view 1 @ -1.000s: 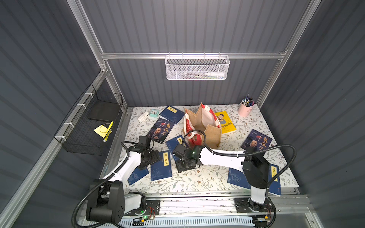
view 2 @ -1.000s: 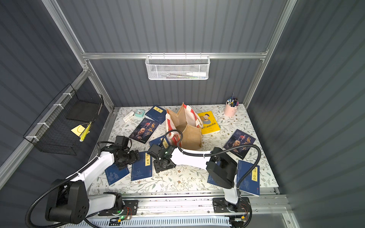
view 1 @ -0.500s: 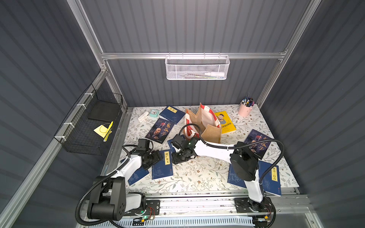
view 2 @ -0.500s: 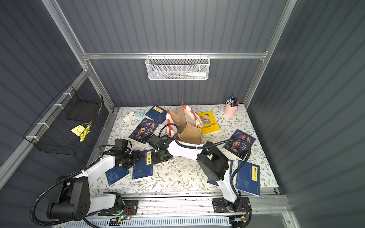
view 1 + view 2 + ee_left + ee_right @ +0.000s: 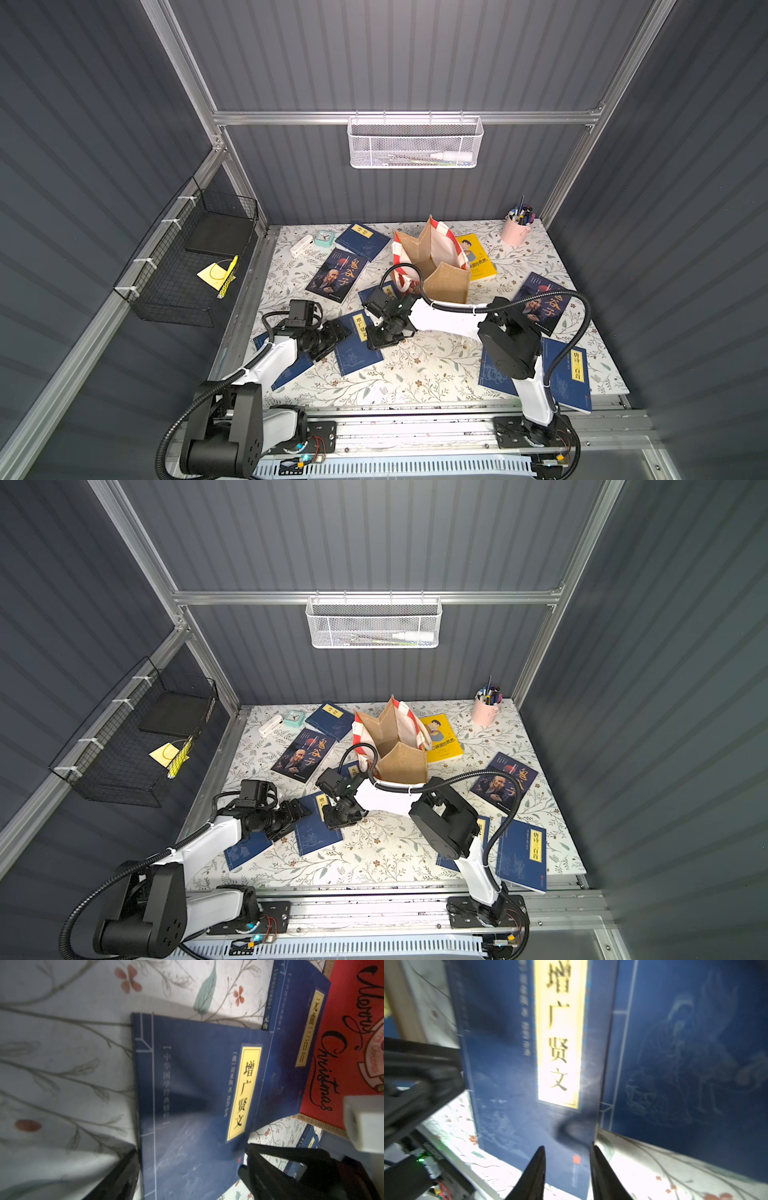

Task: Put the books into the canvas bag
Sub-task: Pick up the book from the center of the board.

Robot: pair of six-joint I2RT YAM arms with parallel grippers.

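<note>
Navy book (image 5: 197,1095) labelled 增广贤文 lies flat on the counter (image 5: 415,374), just beside another book (image 5: 291,1064) titled 元曲三百首 and near the canvas bag (image 5: 342,1043) (red panel: "Merry Christmas"). Right jaws narrowly parted over one edge, left jaws spread at the opposite edge.

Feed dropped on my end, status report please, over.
Left gripper open at navy book's edge. Right gripper open, tips over same book, flat on table. Canvas bag upright, mouth open. Second navy book lies between book and bag.
</note>
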